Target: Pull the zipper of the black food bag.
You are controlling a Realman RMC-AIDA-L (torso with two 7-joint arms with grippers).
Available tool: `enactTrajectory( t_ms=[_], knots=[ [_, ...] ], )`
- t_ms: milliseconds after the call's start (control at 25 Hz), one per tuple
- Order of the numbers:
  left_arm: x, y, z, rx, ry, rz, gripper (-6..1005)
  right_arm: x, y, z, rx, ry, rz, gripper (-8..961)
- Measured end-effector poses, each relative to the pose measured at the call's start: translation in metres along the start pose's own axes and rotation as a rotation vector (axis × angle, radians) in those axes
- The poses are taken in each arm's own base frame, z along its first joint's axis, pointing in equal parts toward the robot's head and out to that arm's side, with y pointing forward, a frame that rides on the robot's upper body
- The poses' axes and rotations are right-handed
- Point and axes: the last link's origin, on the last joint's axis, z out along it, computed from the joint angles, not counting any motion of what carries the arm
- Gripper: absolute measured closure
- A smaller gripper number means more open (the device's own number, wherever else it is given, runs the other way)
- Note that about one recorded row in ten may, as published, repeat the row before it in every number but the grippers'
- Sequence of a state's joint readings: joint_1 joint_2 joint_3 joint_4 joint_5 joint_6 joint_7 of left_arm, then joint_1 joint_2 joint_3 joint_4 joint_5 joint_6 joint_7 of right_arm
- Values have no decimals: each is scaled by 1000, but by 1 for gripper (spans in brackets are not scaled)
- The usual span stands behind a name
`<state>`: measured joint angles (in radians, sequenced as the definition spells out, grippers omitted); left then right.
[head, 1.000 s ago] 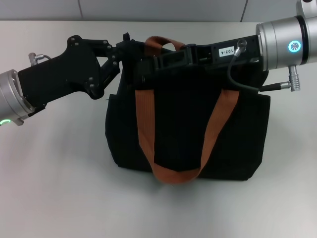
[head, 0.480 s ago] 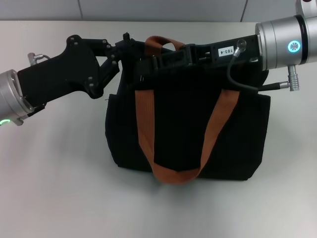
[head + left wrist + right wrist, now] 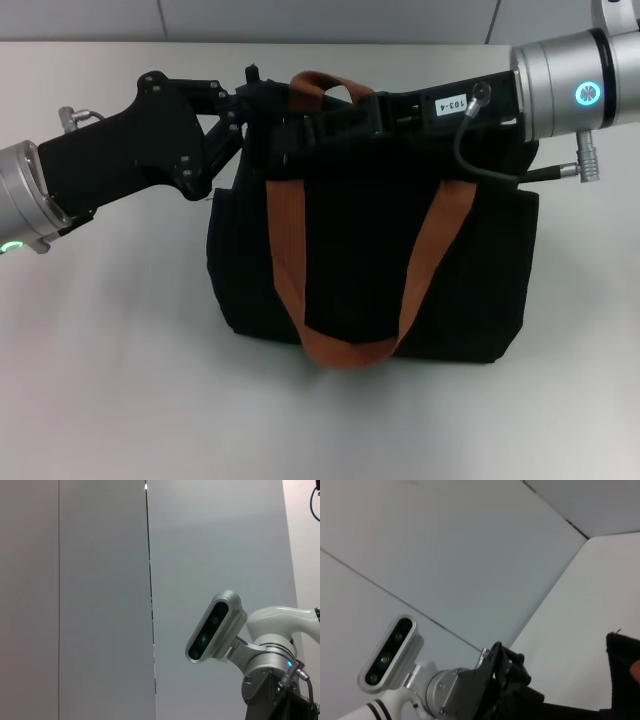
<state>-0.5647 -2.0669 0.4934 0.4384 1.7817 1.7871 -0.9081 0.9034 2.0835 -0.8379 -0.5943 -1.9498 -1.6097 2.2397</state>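
Note:
The black food bag (image 3: 370,270) stands upright in the middle of the white table, seen in the head view. One orange-brown strap (image 3: 285,260) hangs down its front, and the other strap (image 3: 320,82) arches over the top. My left gripper (image 3: 255,95) is at the bag's top left corner. My right gripper (image 3: 300,130) reaches in from the right and lies along the top seam, its tip near the left end. The zipper pull is hidden behind the grippers. A corner of the bag (image 3: 625,665) shows in the right wrist view.
The white table (image 3: 100,350) lies open around the bag, with a grey wall behind it. The left wrist view shows the wall and the right arm's wrist camera (image 3: 215,627). The right wrist view shows the left arm's wrist camera (image 3: 390,650).
The right arm has shifted slightly to the left along the bag's top. The bag has moved a little to the left with it. The left arm has stayed in place.

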Motion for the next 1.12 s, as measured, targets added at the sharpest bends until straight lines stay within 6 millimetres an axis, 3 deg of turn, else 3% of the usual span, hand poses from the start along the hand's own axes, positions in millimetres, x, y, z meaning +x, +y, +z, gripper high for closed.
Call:
enactTrajectory(
  t_ms=[1120],
  knots=[
    [0, 1, 0, -7, 7, -3, 959, -3, 4, 0, -3, 0, -29, 494]
  ],
)
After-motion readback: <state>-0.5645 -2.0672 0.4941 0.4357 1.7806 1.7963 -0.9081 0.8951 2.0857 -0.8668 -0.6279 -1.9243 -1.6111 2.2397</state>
